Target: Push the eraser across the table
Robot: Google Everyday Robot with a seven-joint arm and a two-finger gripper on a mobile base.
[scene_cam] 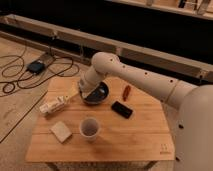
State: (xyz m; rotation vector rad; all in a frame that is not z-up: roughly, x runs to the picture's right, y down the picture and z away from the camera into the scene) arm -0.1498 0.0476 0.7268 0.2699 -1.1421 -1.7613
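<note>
The eraser, a small flat black block, lies on the light wooden table right of centre. My white arm reaches in from the right, and the gripper hangs at the left rim of the dark bowl, well left of the eraser and apart from it. The arm's end hides part of the bowl.
A white cup stands in front of the bowl. A beige square block lies front left, a white boxy item at the left edge, and a red-orange oblong item behind the eraser. Cables and a dark box lie on the floor at left.
</note>
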